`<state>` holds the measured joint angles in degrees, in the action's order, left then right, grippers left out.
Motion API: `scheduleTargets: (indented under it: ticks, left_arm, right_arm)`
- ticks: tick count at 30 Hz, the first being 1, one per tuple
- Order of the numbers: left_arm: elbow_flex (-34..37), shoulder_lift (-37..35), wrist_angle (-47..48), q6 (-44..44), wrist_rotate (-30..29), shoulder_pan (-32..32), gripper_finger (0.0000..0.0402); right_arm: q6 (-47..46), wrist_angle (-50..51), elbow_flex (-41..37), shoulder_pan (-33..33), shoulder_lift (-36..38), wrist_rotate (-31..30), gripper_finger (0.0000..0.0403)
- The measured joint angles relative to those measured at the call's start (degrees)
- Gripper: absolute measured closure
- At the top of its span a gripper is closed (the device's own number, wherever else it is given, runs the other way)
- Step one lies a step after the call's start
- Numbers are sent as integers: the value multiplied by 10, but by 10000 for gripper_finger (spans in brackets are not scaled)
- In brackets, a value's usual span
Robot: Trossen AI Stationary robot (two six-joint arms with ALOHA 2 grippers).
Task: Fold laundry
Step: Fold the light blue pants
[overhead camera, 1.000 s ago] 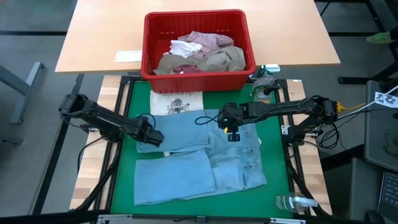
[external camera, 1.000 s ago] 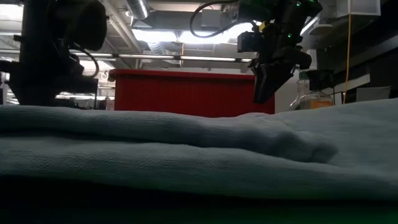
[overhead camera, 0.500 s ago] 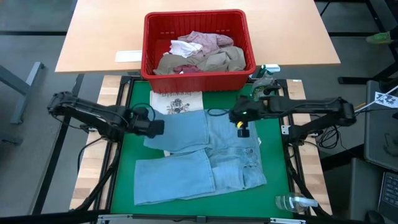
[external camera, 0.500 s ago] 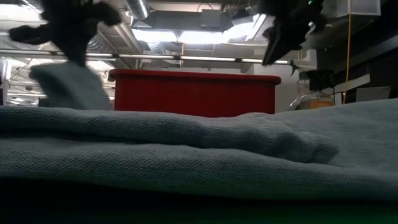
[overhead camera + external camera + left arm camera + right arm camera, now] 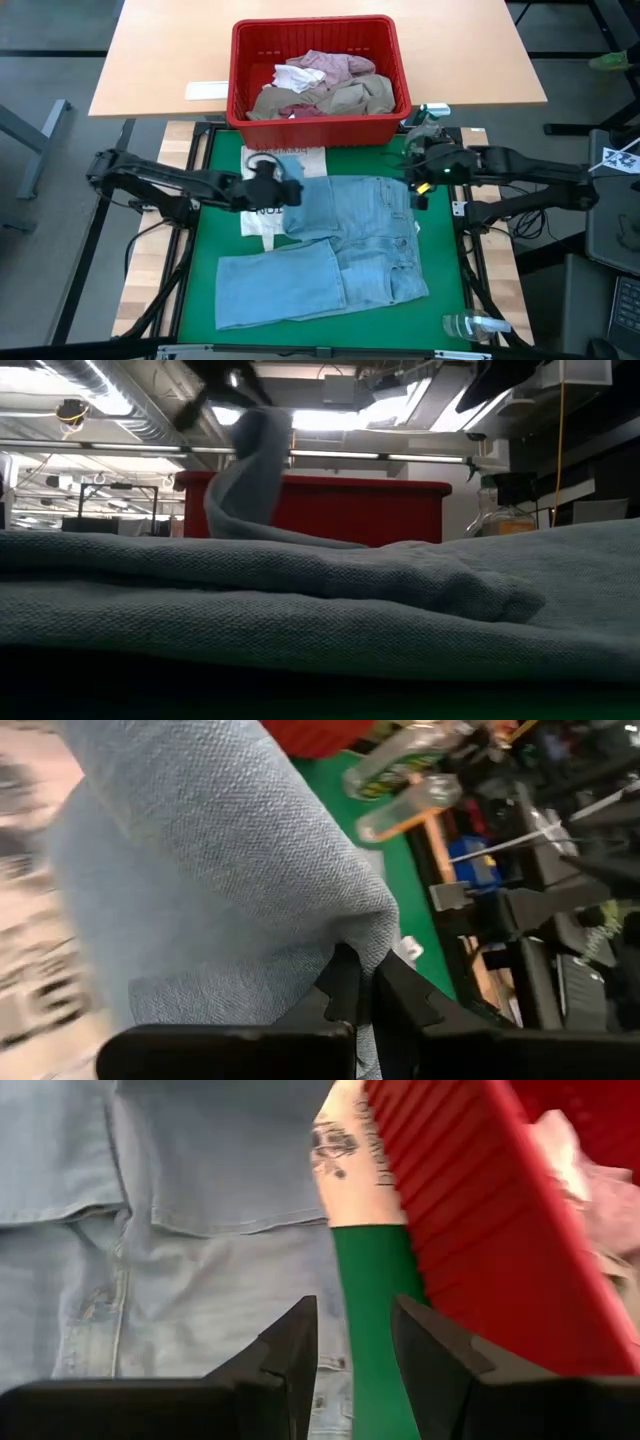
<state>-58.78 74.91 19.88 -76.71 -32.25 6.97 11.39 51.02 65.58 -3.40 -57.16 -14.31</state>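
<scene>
From above, the left gripper (image 5: 283, 190) is clamped on the hem of one leg of the light blue jeans (image 5: 340, 245), lifted and doubled over toward the middle of the green mat (image 5: 445, 260). The jeans lie across the mat, waist toward its right edge, the other leg stretching flat toward the left edge near the front. Under the raised leg a pale printed cloth (image 5: 262, 212) shows only in part. The right gripper (image 5: 418, 190) hovers by the waist near the mat's right edge, fingers apart, holding nothing. The red basket (image 5: 318, 125) stands at the far edge, holding the rest of the laundry (image 5: 325, 85) (heaped, single pieces hard to tell apart).

At table height, denim fills the foreground; the lifted leg (image 5: 245, 480) hangs before the basket (image 5: 380, 510), and the gripper above it is cut off.

The left wrist view shows the fingers (image 5: 345, 990) pinched together on a denim fold (image 5: 230, 870).

The right wrist view shows the fingers (image 5: 290, 1345) spread, over the mat (image 5: 370, 1280) beside the basket wall (image 5: 480, 1230).
</scene>
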Motion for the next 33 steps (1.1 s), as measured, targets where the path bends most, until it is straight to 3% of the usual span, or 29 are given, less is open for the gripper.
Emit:
scheduleTargets:
  ticks: [4,9,12,25,33]
  left_arm:
    - [0,78,-147,63,22,-22,396]
    - [0,182,-352,108,89,-47,396]
    - [-14,244,-419,109,116,-57,396]
    - [-273,461,-397,221,210,-75,395]
    - [-349,550,-373,229,213,-74,393]
  right_arm:
    - [-10,6,0,0,31,-24,275]
    - [-22,10,0,0,51,-28,275]
    - [-34,20,0,0,49,-29,275]
    - [-40,35,0,0,37,-31,274]
    - [-41,50,0,0,38,-31,275]
